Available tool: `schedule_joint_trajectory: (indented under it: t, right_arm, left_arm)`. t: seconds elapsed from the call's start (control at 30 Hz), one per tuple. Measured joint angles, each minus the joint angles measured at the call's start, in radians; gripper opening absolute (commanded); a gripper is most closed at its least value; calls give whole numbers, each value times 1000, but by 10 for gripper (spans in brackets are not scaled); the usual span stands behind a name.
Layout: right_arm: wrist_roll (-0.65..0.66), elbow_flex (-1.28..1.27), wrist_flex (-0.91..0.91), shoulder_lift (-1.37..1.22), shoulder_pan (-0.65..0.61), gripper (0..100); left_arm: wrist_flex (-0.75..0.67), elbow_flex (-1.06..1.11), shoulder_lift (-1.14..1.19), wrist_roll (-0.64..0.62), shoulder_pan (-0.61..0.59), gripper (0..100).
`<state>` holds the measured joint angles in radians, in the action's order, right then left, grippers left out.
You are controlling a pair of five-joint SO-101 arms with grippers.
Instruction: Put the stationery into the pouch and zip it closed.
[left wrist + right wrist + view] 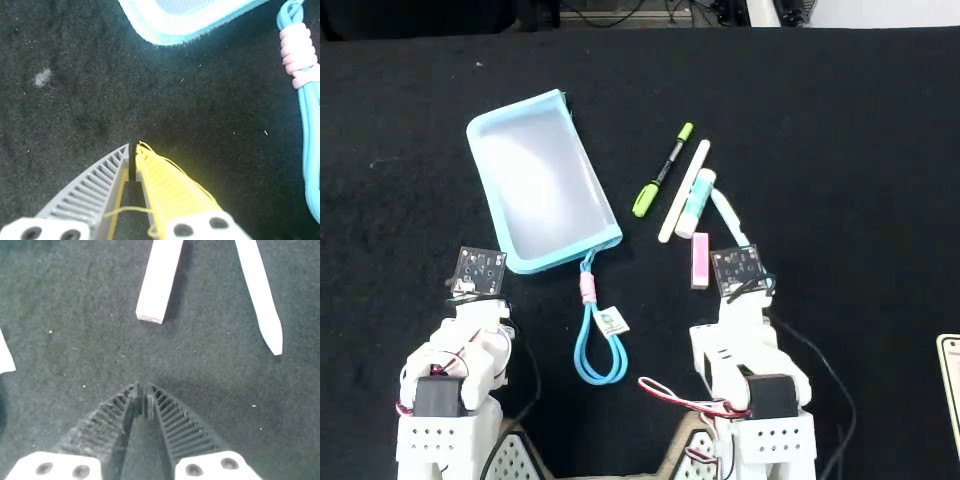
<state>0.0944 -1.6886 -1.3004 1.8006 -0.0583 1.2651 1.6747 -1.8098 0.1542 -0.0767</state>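
Pouch [542, 185] lies beside the pens [660, 172]; left gripper [134, 152] and right gripper [143, 392] are both closed, empty; right should open wide, then straddle the pink bar [700, 260]

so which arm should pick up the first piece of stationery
Probably right. The right gripper, shut, sits just short of the pink eraser. The left gripper, also shut, is by the pouch, well away from it.
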Motion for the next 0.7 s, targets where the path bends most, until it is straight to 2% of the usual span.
schedule_joint_trajectory:
  t: [0.3, 0.6, 0.7]
  right_arm:
    - [-3, 0, 6, 0, 0, 15]
    - [0, 0, 172, 0, 0, 15]
    - [87, 0, 224, 0, 0, 15]
  left_arm:
    - [0, 0, 0, 0, 6, 30]
    - [0, 0, 0, 0, 6, 30]
    - [0, 0, 0, 0, 6, 31]
